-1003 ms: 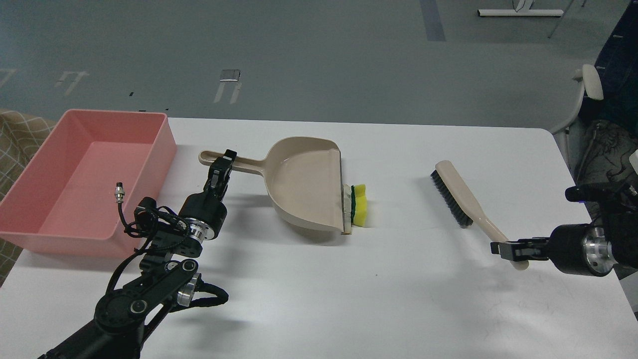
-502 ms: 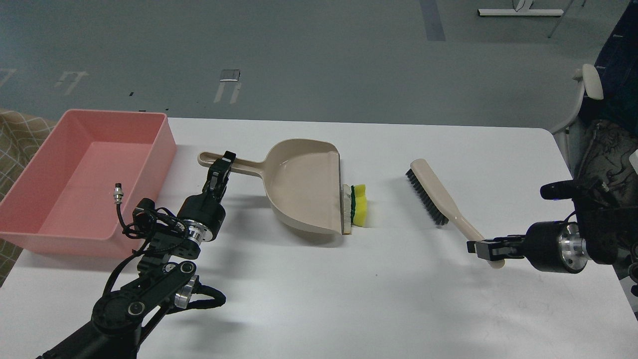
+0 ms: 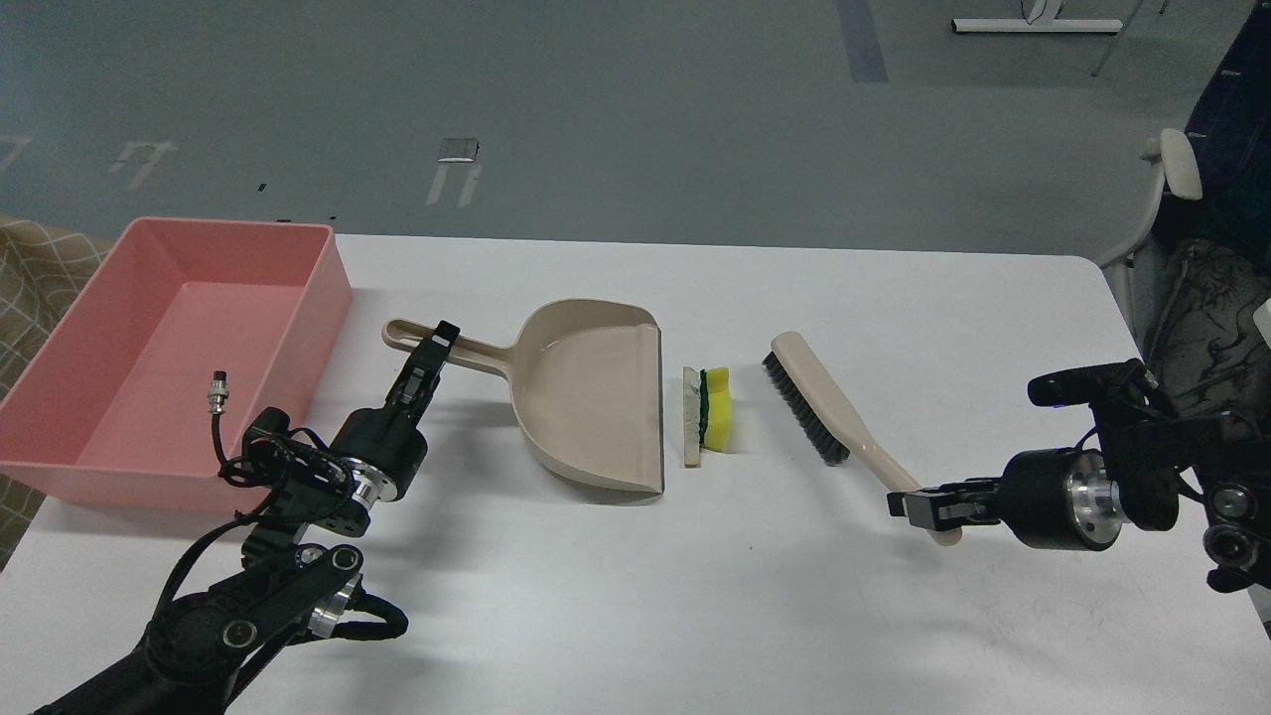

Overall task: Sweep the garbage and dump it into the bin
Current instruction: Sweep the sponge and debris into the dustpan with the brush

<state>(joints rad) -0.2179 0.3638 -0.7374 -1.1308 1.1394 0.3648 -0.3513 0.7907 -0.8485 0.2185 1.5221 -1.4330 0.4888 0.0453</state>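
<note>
The garbage lies mid-table: a yellow sponge with a dark green layer, and an off-white chunk touching its left side. A beige dustpan lies just left of them, a small gap from the chunk, its mouth facing right. My left gripper is shut on the dustpan handle. My right gripper is shut on the end of the handle of a beige black-bristled brush, whose bristles sit just right of the sponge. The pink bin stands at the table's left edge, empty.
The white table ends at a rounded right edge near a chair. A checked cloth lies beyond the bin at far left. Grey floor lies behind the table.
My right gripper has carried the brush leftward, close to the sponge. My left gripper has pulled the dustpan slightly left, opening a gap from the chunk.
</note>
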